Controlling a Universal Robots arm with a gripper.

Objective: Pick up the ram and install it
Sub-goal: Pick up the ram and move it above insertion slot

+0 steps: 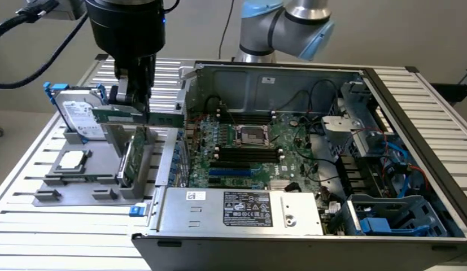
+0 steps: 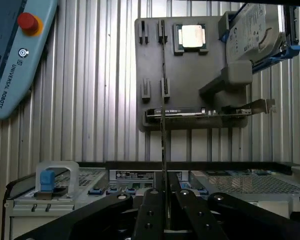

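One half of the task looks done or nearly so, the other not begun. In the exterior view the black gripper (image 1: 135,106) stands over the grey moulded tray (image 1: 75,189), which lies on the slatted metal table (image 1: 60,231) near its edge at the exterior view's left. Its fingers appear clamped on the middle of the top edge of the ram (image 1: 127,161), a thin green stick held level, lifted clear above the tray. Beside the tray, the open steel computer case (image 1: 293,73) shows a green motherboard (image 1: 293,161) whose long dark memory slots (image 1: 248,153) appear unfilled, so installing seems wholly left. A broader green expansion card (image 1: 113,114) and a silvery hard drive (image 1: 79,113) stand in the tray. In the wrist view the gripper (image 2: 164,196) pinches the ram (image 2: 163,150), seen edge-on as a hairline crossing the matte tray (image 2: 190,75), the expansion card (image 2: 180,112) and, nearby, a shiny square processor (image 2: 191,36) and the hard drive (image 2: 250,35). A blue pendant (image 2: 10,60) lies on the ribbed table (image 2: 100,75).
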